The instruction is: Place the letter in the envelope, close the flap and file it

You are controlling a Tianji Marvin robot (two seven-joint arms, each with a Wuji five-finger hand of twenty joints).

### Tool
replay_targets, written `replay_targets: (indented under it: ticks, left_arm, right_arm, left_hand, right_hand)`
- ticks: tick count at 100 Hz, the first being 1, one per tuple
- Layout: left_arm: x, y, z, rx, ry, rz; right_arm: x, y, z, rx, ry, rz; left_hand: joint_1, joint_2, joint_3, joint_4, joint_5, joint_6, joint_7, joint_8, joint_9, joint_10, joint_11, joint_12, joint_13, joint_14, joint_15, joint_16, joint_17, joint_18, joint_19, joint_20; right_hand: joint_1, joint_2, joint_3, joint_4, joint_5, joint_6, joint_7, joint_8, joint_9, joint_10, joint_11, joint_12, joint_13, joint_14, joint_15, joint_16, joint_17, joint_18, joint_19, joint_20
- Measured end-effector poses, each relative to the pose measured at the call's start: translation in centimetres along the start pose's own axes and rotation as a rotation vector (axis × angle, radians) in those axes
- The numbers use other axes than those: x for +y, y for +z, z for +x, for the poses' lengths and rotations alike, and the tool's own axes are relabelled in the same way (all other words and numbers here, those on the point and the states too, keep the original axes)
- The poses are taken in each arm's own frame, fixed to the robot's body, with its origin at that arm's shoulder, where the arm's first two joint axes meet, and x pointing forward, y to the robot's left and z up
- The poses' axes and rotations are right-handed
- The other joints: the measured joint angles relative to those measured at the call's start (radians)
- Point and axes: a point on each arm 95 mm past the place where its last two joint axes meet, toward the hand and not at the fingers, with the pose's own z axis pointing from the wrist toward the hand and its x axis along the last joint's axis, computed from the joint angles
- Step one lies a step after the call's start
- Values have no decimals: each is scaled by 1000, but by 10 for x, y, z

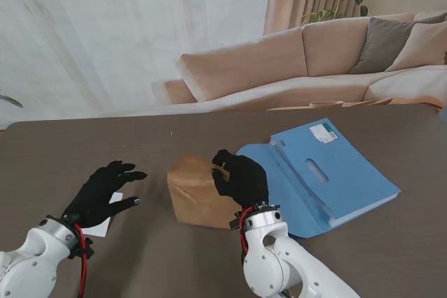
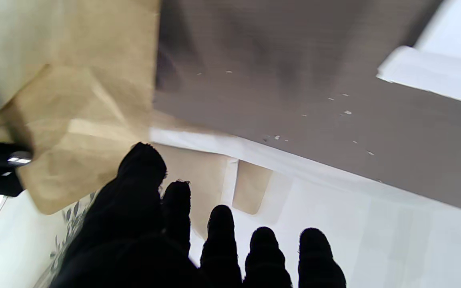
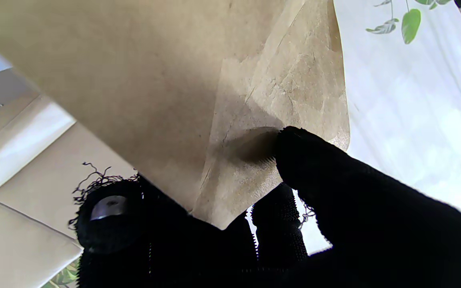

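A brown paper envelope (image 1: pixel 195 192) is held tilted above the middle of the table, and my right hand (image 1: pixel 241 178) is shut on its right edge. In the right wrist view the thumb (image 3: pixel 314 164) presses the creased envelope (image 3: pixel 174 80) against the other fingers. My left hand (image 1: pixel 105 190) hovers open at the left, fingers spread, over a white sheet, the letter (image 1: pixel 103 226), which it mostly hides. The left wrist view shows the envelope (image 2: pixel 70 100) ahead of the left fingertips (image 2: pixel 220 224). An open blue file folder (image 1: pixel 328 176) lies to the right.
The dark brown table (image 1: pixel 84 151) stretches left and far from me. Beyond its far edge stand a beige sofa (image 1: pixel 293 68), white curtains and a plant. The blue folder carries a white label (image 1: pixel 323 132) at its far corner.
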Motion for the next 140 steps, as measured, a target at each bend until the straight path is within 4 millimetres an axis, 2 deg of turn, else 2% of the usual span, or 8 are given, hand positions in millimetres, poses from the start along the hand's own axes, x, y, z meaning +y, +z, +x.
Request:
replay_targets:
  ticks: [20, 38, 60, 75, 101, 115, 124, 140]
  left_arm:
    - [-11, -1, -34, -110, 276, -133]
    - [-5, -4, -65, -240, 369, -236]
    - [5, -2, -93, -352, 544, -303]
    - [10, 4, -101, -393, 533, -310]
    - [20, 11, -107, -409, 528, -293]
    - [24, 14, -109, -414, 483, -286]
    - [25, 15, -108, -412, 483, -275]
    - [29, 16, -107, -412, 473, -265]
  right_arm:
    - [2, -11, -5, -28, 20, -20]
    - [2, -15, -6, -35, 28, -25]
    - [1, -15, -5, -36, 29, -22]
    - [0, -15, -5, -34, 29, -19]
    - [-1, -15, -5, -33, 32, -14]
    - [-2, -15, -6, -34, 33, -12]
    - [-2, -15, -6, -35, 34, -11]
    - [-2, -15, -6, -35, 35, -11]
  left_hand:
    - [0, -29, -1, 0, -22, 0, -34, 39, 0, -22, 0, 12, 0, 0, 4, 42, -5, 0, 25, 73]
    - [27, -56, 1, 12, -33, -4, -82, 52, -1, -51, -29, 12, 0, -1, 3, 42, -7, 0, 24, 76]
    - [84, -77, 66, 42, -89, -83, -156, 51, -2, -74, -115, -14, 0, -4, -11, -26, -5, 0, 8, 70]
    - [84, -107, 75, 42, -96, -133, -170, 46, -18, -79, -145, -15, 0, -4, -12, -41, -4, 0, 1, 60]
    - [70, -116, 75, 42, -96, -158, -182, 34, -43, -92, -179, -26, 0, -4, -13, -49, -3, -1, 0, 51]
    - [69, -116, 75, 42, -24, -149, -139, 38, -43, -92, -187, -26, 0, -4, -13, -49, -2, -1, 0, 51]
    - [58, -131, 111, 42, 22, -123, 18, 161, -43, -92, -175, 0, 0, -4, -10, -39, -4, -2, 18, 88]
    - [57, -150, 160, 37, 0, -84, 291, 469, -43, -92, -162, 21, 0, -4, -9, -11, -7, -2, 24, 130]
  right_hand:
    - [0, 0, 0, 0, 0, 1, 0, 1, 0, 0, 0, 7, 0, 0, 1, 2, -5, 0, 0, 1]
    - [0, 0, 0, 0, 0, 1, 0, 11, 0, 1, 0, 8, 0, 0, 1, 2, -8, 0, 0, 2]
    - [0, 0, 0, 0, 0, 1, 0, 13, 0, 1, 0, 9, 0, 0, 1, 3, -9, 0, 0, 9]
    - [0, 0, 0, 0, 0, 1, 0, 21, 0, 1, 0, 14, 0, 0, 1, 3, -9, 0, 0, 11]
    - [0, 0, 0, 0, 0, 1, 0, 23, 0, 1, 1, 19, 0, 1, 2, 13, -9, 0, 0, 12]
    - [0, 0, 0, 0, 0, 1, 0, 25, 0, 1, 1, 20, 0, 1, 12, 13, -9, 0, 0, 12]
    - [0, 0, 1, 0, 0, 1, 0, 34, 0, 1, 1, 20, 0, 1, 13, 14, -9, 0, 0, 12]
    - [0, 0, 9, 0, 0, 3, 0, 35, 0, 1, 2, 21, 0, 1, 15, 14, -10, 0, 0, 13]
